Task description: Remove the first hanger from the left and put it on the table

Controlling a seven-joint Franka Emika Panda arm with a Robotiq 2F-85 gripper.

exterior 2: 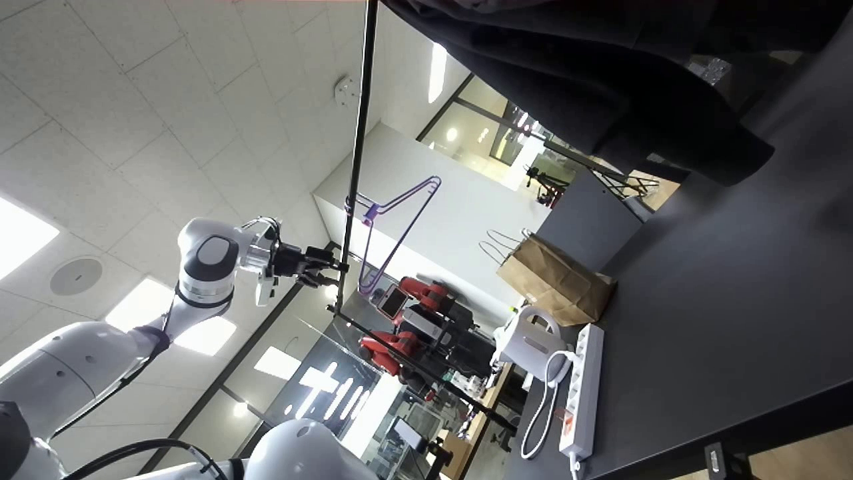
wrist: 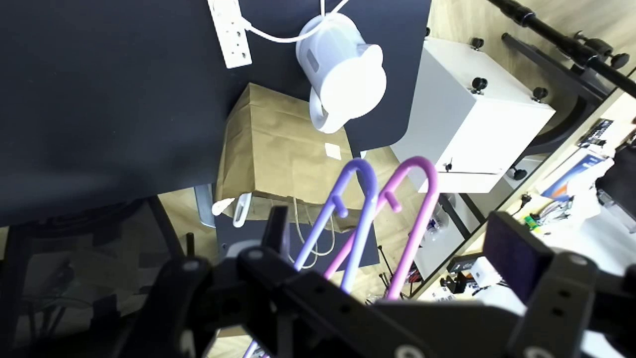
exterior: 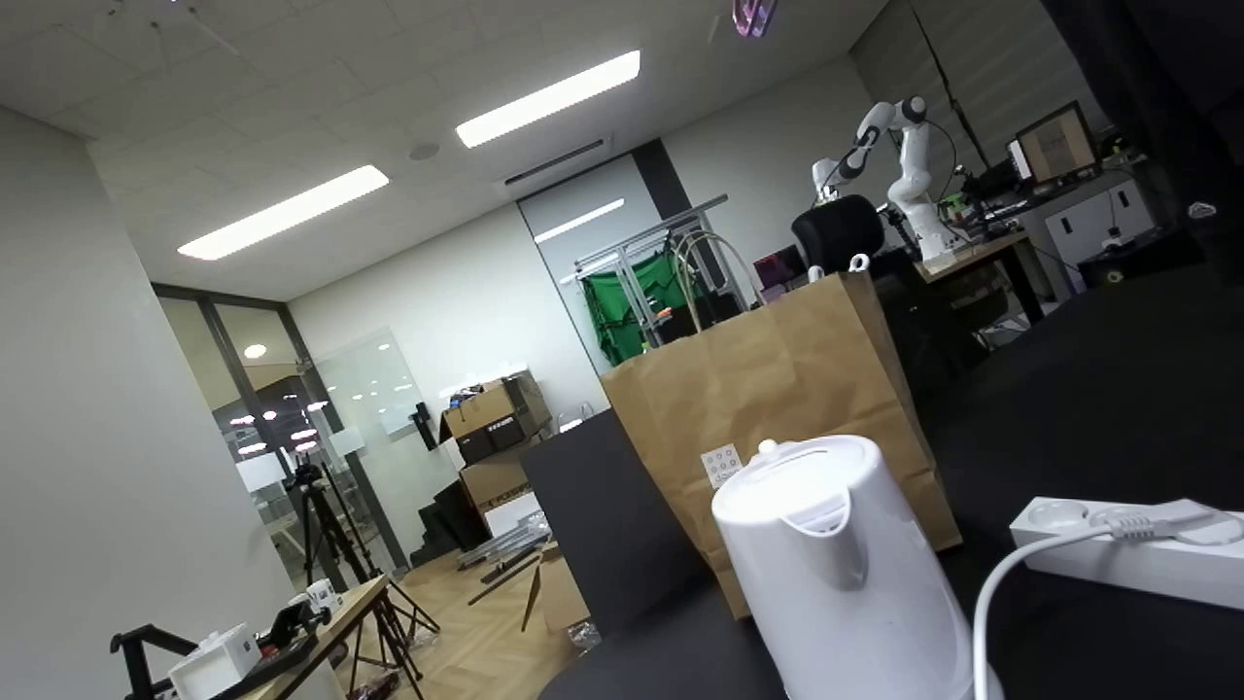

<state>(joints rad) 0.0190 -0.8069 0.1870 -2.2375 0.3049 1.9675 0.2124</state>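
Ahead of the claw (wrist: 395,238), whose fingers (wrist: 514,253) stand wide apart, hangs the pink hanger (wrist: 415,238), which I suppose is light, a little springy and slippery, so I would rather pinch it near its neck.

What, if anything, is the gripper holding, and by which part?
Nothing is held: the gripper stands open, with neither the purple hanger nor the pink hanger clamped.
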